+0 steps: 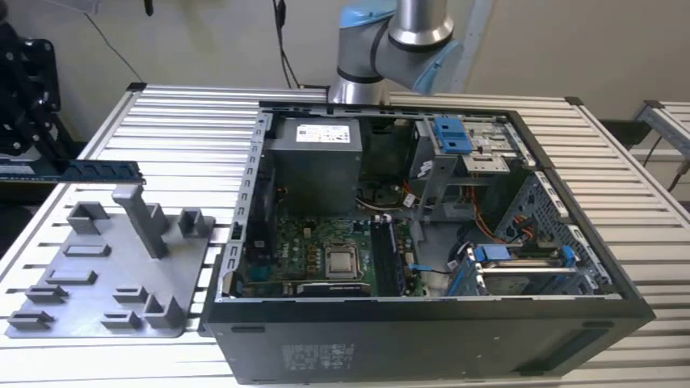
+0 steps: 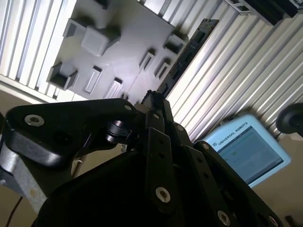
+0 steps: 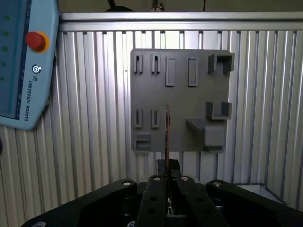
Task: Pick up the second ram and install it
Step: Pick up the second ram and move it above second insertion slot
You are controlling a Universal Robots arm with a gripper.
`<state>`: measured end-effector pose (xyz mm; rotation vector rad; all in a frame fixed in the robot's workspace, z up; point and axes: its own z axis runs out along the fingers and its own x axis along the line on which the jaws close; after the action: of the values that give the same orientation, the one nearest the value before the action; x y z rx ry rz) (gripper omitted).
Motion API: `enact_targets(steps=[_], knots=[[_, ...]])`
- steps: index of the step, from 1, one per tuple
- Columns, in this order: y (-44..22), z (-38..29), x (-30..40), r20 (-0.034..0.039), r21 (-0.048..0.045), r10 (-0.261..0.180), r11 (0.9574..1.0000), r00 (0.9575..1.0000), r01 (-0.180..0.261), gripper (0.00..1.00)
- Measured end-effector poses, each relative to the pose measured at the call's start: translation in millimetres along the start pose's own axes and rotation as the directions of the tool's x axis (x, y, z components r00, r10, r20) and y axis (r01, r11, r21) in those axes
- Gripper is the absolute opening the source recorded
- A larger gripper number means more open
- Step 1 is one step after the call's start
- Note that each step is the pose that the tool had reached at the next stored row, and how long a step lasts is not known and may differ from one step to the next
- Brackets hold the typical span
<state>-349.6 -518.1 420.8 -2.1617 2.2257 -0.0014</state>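
Observation:
The second ram [image 1: 106,170] is a dark blue-green stick that hangs level in the air above the grey fixture plate [image 1: 108,275], at the exterior view's left. My gripper [image 1: 13,158] is shut on its middle part, at that view's left edge. In the first wrist view the second ram [image 3: 166,130] shows edge-on, rising from between my fingertips [image 3: 168,166] over the grey plate [image 3: 180,94]. The second wrist view has the stick [image 2: 189,52] reaching out from my gripper [image 2: 154,100] past the plate [image 2: 123,42].
An open computer case [image 1: 603,275] lies on the slatted aluminium table [image 1: 183,121], with the motherboard [image 1: 313,242] and its long memory slots [image 1: 386,257] exposed. A grey upright post [image 1: 138,218] stands on the fixture plate. A teach pendant [image 3: 23,61] lies on the table.

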Motion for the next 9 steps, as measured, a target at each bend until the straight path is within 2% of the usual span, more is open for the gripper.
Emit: enact_targets(steps=[9], knots=[[-20.1, 0.6, -0.6, 0.0001, 0.0000, 0.000, 1.0000, 1.0000, 0.000, 0.14]])
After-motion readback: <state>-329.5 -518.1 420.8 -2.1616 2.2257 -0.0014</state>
